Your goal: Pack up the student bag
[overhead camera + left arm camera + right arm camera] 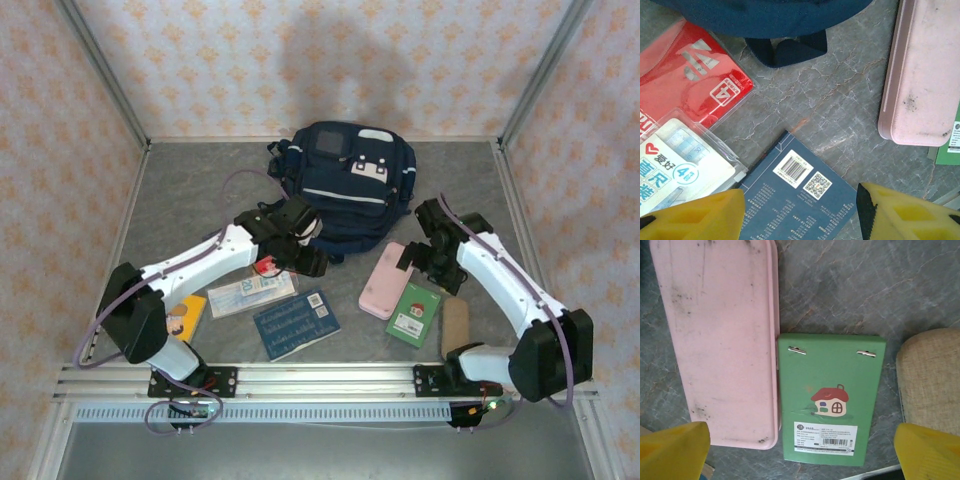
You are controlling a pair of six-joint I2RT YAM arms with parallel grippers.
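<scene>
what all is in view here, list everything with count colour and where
student bag: one, navy with white stripes, back centre
pencil case: one, pink, in front of bag
notebook: one, green with house picture, right of pencil case
pouch: one, beige, right of notebook
book: one, dark blue, front centre
ruler set packet: one, clear, left of book
red packet: one, red, partly under ruler set packet
flat item: one, yellow-orange, front left
table: one, grey
left tool: one, yellow, open above book
right tool: one, yellow, open above notebook
</scene>
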